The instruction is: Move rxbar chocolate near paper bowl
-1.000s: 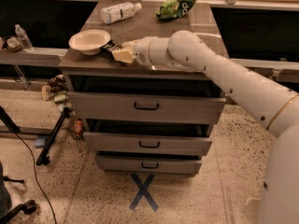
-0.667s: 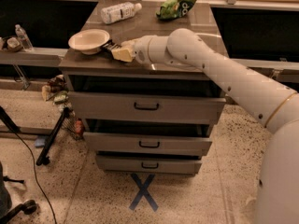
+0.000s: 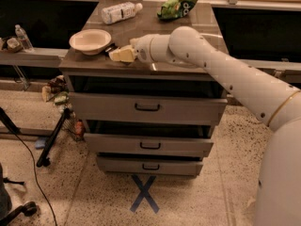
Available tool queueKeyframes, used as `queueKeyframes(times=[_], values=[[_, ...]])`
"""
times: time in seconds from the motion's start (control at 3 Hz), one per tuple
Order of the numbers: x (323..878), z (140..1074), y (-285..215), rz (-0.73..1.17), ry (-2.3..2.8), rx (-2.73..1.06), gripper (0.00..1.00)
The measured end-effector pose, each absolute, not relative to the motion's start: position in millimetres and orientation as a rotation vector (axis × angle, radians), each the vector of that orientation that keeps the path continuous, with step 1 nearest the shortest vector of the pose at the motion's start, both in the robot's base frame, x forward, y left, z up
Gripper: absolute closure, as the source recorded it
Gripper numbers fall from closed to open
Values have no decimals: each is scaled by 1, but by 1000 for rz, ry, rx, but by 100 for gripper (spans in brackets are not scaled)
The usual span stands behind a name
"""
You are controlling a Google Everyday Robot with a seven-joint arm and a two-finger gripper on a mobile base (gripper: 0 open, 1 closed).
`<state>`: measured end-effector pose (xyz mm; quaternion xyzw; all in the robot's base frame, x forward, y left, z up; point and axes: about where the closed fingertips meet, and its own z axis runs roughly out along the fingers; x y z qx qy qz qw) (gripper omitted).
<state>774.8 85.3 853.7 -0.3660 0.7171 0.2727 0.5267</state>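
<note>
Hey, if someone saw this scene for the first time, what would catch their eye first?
The big white arm reaching in from the right over the drawer cabinet, its gripper low at the top's front left, just right of the paper bowl. Then the blue X marked on the floor in front of it.

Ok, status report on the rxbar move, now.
Pincer at front edge of cabinet top, beside paper bowl. Rxbar chocolate a dark sliver at pincer tip, close by bowl rim. Bottle and green bag at back, off the path.
</note>
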Motion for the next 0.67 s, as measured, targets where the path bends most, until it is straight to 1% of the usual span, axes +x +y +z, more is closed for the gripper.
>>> queueKeyframes(times=[0.33,0.67], values=[[777,855,82,660,1733,-846,0],[790,880,32,655,1726,-747,0]])
